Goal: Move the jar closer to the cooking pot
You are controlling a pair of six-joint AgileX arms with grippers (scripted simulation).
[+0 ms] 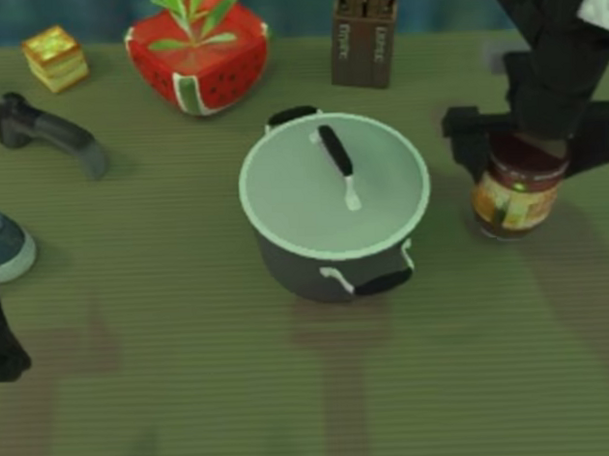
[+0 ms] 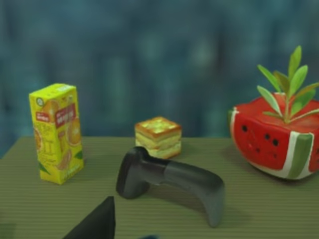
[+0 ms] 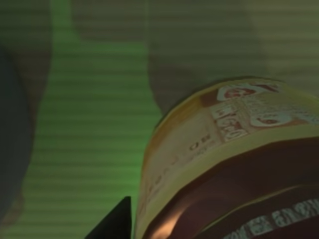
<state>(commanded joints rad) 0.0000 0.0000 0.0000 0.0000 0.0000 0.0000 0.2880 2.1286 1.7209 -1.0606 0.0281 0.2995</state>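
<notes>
The jar (image 1: 516,193), dark brown-red glass with a yellow-orange label, stands upright on the table just to the right of the cooking pot (image 1: 333,192), a small gap between them. The pot is large and dark grey, with a pale green-rimmed lid and black handles. My right gripper (image 1: 527,145) comes down over the jar's top and is shut on the jar. In the right wrist view the jar (image 3: 224,164) fills the lower right of the frame, with one dark fingertip (image 3: 117,219) against its side. My left gripper (image 1: 2,344) is parked at the table's left edge, open and empty.
A red watermelon planter (image 1: 200,52) and a brown knife block (image 1: 364,41) stand behind the pot. A grey scanner (image 1: 51,132), a sandwich block (image 1: 55,57) and a blue shoe (image 1: 5,243) sit at the left. A yellow juice box (image 2: 56,132) shows in the left wrist view.
</notes>
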